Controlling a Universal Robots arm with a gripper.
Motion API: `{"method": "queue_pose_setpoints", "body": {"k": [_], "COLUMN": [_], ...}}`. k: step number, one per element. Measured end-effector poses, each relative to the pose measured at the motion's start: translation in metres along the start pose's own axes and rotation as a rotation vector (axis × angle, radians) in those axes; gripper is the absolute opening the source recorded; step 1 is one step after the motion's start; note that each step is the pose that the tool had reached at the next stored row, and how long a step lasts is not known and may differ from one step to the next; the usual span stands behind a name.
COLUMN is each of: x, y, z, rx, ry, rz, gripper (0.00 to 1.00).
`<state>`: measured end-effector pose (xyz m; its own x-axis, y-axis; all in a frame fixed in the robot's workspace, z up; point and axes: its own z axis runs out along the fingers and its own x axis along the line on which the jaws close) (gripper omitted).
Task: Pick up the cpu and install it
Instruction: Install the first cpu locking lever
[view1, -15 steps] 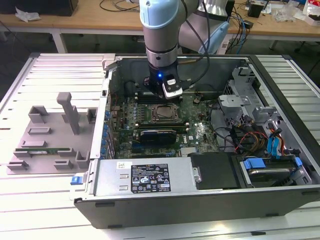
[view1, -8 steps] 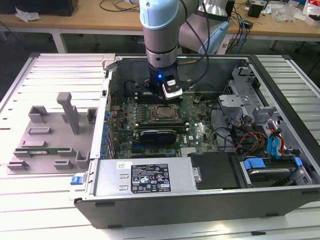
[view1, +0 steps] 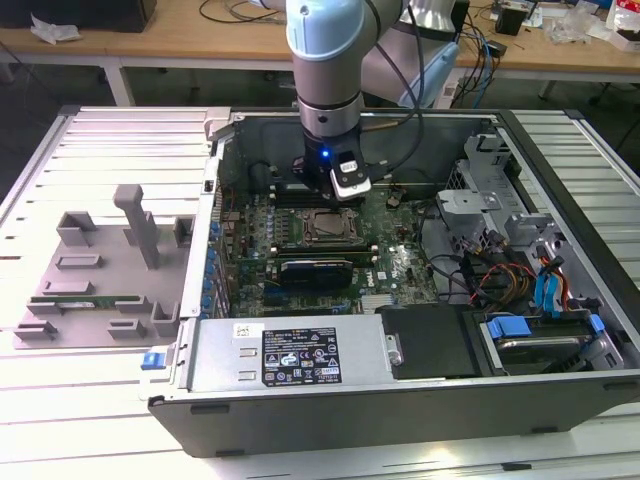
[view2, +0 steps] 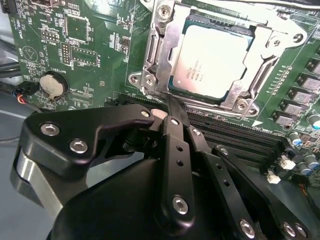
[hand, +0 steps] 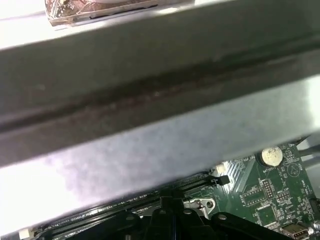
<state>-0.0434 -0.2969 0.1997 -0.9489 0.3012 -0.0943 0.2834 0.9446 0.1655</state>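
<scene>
Item 1, cpu: we log it seated in the socket on the motherboard, silvery top plate up, steel retention frame around it w/ screws at the corners; in the exterior view we see the socket area mid-case, under the arm. Item 2, gripper: in the second wrist view its black fingers are pressed together, narrow, nothing between them; tip sits just beside the socket frame's edge, over the black memory slots. We can't tell if the tip touches the frame. Item 3, arm: grey-blue, pointing down into the open pc case, wrist just above the board. Item 4, coin cell: round, silver, on the board, well apart from the socket; also in the first wrist view. Item 5, grey tray w/ upright fixtures, on the slatted table at the exterior view's left of the case. Item 6, drive bay w/ blue tabs & cables, exterior view's right side of case.
</scene>
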Motion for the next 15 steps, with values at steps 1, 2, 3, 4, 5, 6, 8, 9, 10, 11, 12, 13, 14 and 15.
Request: {"method": "queue_pose_setpoints", "body": {"k": [1, 2, 3, 4, 5, 6, 8, 9, 10, 11, 12, 13, 14, 15], "x": [0.0000, 0.0000, 0.0000, 0.0000, -0.0003, -0.0007, -0.0019, -0.0022, -0.0023, -0.0023, -0.0023, -0.0023, -0.0022, -0.0021], "y": [0.0000, 0.0000, 0.0000, 0.0000, 0.0005, 0.0011, 0.0033, 0.0039, 0.0041, 0.0042, 0.0043, 0.0042, 0.0042, 0.0042], "z": [0.0001, 0.0001, 0.0001, -0.0003, -0.0026, -0.0066, -0.0194, -0.0232, -0.0242, -0.0243, -0.0242, -0.0243, -0.0243, -0.0242], "rx": [-0.0009, -0.0011, -0.0011, -0.0010, -0.0009, -0.0008, -0.0007, -0.0008, -0.0003, 0.0008, 0.0110, 0.0371, 0.0685, 0.0957], "ry": [0.0002, 0.0002, 0.0002, 0.0003, 0.0001, 0.0002, 0.0002, 0.0001, 0.0000, -0.0002, -0.0020, -0.0050, -0.0103, -0.0148], "rz": [0.000, 0.000, 0.000, 0.000, 0.000, 0.000, 0.000, 0.000, 0.000, 0.000, -0.001, -0.005, -0.009, -0.013], "gripper": [0.11, 0.11, 0.11, 0.11, 0.11, 0.11, 0.11, 0.11, 0.11, 0.11, 0.11, 0.11, 0.11, 0.11]}}
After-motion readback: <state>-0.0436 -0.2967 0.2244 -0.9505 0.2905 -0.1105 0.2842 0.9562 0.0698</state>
